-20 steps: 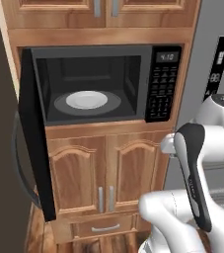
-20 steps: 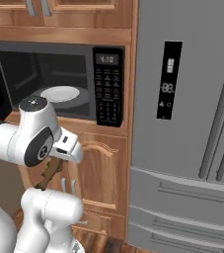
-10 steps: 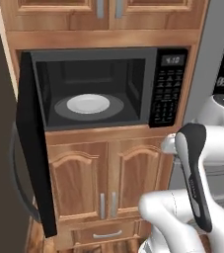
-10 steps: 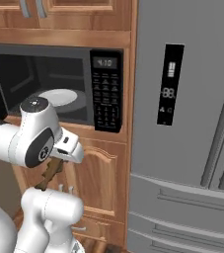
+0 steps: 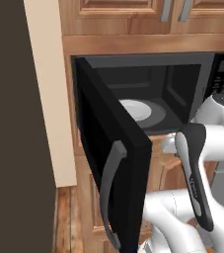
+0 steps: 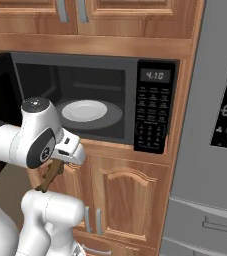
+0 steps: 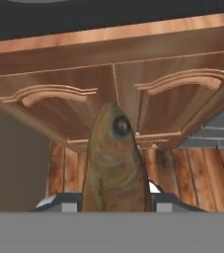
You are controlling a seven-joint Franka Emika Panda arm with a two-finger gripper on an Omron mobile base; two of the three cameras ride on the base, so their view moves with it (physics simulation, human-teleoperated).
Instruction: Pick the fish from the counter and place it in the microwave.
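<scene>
Hand view: the fish (image 7: 114, 160) rises from the bottom centre, long axis running from 6 toward 12 o'clock, head uppermost at 12 o'clock.
Fish, look: brown-and-tan body, tapering to a blunt snout, with one dark round eye near the top.
Gripper (image 7: 116, 200): jaws pinch the fish from both sides at its lower body; the finger tips (image 7: 59, 201) show as small dark-grey pads at 7 and 5 o'clock of the fish.
Behind the fish: two arched wooden cabinet doors (image 7: 59, 106), and wooden floor planks at 6 o'clock of them.
Right base view: the fish (image 6: 50, 176) hangs as a slim brown shape under the white hand, tilted, its lower end toward 7 o'clock; it lies below the microwave opening and in front of the lower cabinet doors (image 6: 117, 200).
Microwave (image 6: 155, 105): door swung open; a white plate (image 6: 84, 110) lies on the turntable inside; the button panel sits at 3 o'clock of the cavity.
Left base view: the open black microwave door (image 5: 111, 163) with its grey curved handle (image 5: 108, 192) stands in the foreground; the plate (image 5: 135, 109) shows behind it.
</scene>
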